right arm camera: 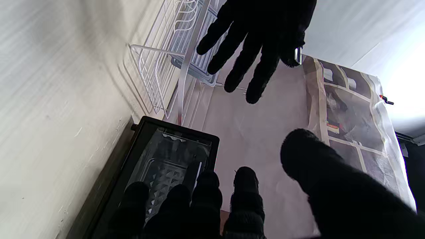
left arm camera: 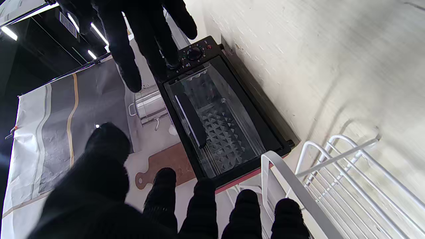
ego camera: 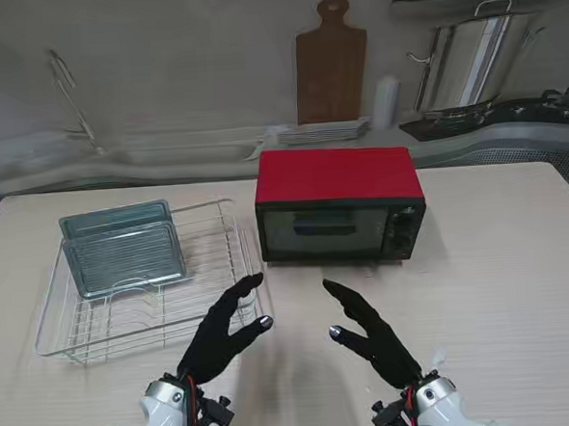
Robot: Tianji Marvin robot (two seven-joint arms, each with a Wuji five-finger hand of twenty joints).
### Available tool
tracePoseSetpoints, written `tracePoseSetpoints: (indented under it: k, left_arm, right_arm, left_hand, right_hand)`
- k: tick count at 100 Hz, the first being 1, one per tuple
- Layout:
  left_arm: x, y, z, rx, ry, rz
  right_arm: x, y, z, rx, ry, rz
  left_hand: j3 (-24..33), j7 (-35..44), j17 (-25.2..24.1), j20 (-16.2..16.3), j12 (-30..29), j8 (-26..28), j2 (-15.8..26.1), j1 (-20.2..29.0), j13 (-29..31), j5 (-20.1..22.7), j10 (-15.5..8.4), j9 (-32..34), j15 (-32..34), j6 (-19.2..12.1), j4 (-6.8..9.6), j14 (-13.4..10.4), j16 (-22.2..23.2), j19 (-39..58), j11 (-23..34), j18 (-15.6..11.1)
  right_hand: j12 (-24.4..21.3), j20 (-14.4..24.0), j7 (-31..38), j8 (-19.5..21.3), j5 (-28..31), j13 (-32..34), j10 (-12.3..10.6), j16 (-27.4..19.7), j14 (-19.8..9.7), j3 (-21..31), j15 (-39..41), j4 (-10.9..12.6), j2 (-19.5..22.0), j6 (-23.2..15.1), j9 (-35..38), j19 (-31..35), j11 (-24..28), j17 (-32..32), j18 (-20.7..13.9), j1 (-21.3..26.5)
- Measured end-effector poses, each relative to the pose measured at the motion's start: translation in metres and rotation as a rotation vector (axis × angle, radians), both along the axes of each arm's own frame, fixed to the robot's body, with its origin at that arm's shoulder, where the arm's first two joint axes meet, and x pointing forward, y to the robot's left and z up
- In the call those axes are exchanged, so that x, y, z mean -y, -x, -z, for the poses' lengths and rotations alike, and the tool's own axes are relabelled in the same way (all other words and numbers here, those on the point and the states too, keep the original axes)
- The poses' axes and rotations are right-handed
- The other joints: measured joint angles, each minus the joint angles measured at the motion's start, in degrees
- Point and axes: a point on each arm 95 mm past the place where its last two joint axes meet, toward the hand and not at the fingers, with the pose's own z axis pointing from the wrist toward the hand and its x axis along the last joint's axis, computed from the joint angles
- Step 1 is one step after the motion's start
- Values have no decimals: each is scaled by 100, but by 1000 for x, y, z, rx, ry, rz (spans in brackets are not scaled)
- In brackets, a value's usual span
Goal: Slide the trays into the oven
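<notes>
Nearest the stand camera: left hand [ego camera: 222, 335] and right hand [ego camera: 371, 333], both black-gloved, raised over the near table, palms turned toward each other, fingers spread and grasping nothing. Bare tabletop between them and out to the oven front. Table [ego camera: 502, 287] pale, wood-grained, matte. Going left to right: white wire dish rack [ego camera: 89, 333] at mid-left, its near right corner just beside the left hand; two blue-grey trays [ego camera: 124, 247] stand on edge in the rack's far half, one behind the other, leaning back. Just right of the rack, red oven [ego camera: 340, 202] with black front, glass door shut, control knobs on its right side; narrow strip of table between rack and oven. Right of the oven, open table to the right edge. Left wrist view shows the door [left arm camera: 215, 122] closed, a dimpled pan behind the glass, rack wire [left arm camera: 332, 166] close by. Right wrist view shows the left hand [right arm camera: 255, 43] across from it. Behind the table: counter with wooden cutting board [ego camera: 331, 63] upright, stack of plates [ego camera: 324, 131], steel stockpot [ego camera: 470, 62] far right.
</notes>
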Motion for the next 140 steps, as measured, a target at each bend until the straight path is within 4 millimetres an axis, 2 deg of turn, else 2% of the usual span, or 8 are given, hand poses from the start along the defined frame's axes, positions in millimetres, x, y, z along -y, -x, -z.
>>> tracePoseSetpoints:
  k: [88,96,100,107,112,123,128,140]
  left_arm:
    - [6,9,-3,23,-31,11]
    - [6,9,-4,23,-44,9]
    - [5,9,-4,23,-57,5]
    - [4,10,-4,37,-91,-7]
    - [3,11,-5,50,-114,-17]
    - [-2,12,-6,59,-129,-43]
    - [-5,14,-6,58,-133,-49]
    - [-9,19,-8,81,-178,-56]
  right_arm:
    - [8,2,-1,16,7,10]
    - [8,2,-1,16,6,13]
    - [8,1,-1,15,8,15]
    - [8,1,-1,23,34,19]
    - [8,0,-2,49,90,22]
    - [8,-6,-5,107,194,33]
    - [9,-9,-8,131,233,43]
    - [10,-19,-17,215,393,48]
  left_hand:
    - [0,34,1,-103,0,-27,0,4,0,117,-1,-4,0,5,0,-3,-2,-3,2,-1]
    - [0,34,1,-103,0,-27,0,4,0,117,-1,-3,0,5,0,-3,-3,-3,2,-1]
    - [0,34,1,-103,0,-27,0,4,0,131,-1,2,0,6,0,-3,-2,-3,2,-1]
    - [-58,35,1,-103,0,-27,0,10,11,171,-1,18,8,23,0,-1,-2,-3,4,-1]
    - [-59,66,-15,53,29,-27,39,67,90,243,3,91,61,27,0,40,35,42,125,-1]
    - [-59,168,-75,467,191,147,43,67,235,418,77,296,184,88,0,140,276,231,224,51]
    - [-59,168,-76,548,207,169,43,67,235,433,80,297,191,88,0,141,326,243,224,54]
    - [-59,171,-77,623,249,225,44,67,236,462,85,326,224,88,0,145,353,245,227,64]
  right_hand:
    - [0,0,93,34,1,-1,0,0,0,0,-37,0,0,3,55,-3,0,25,0,0]
    - [0,0,168,98,4,-1,5,65,0,206,70,-42,-116,8,148,8,0,43,0,151]
    - [0,0,228,126,15,-1,9,81,0,488,120,-37,-257,8,223,183,0,49,0,335]
    - [0,46,300,241,31,-1,30,155,0,1011,232,198,-466,11,313,757,0,51,4,502]
    - [0,228,328,262,32,20,39,205,0,1141,323,258,-562,21,325,1221,0,62,29,598]
    - [43,615,479,392,407,263,259,361,202,1119,606,257,-631,335,736,1993,13,233,425,598]
    - [258,771,664,488,619,480,446,507,398,1113,883,257,-632,537,937,2268,324,369,568,571]
    - [1283,1047,756,891,1148,793,782,803,778,852,1354,136,-632,873,531,2674,2358,603,763,478]
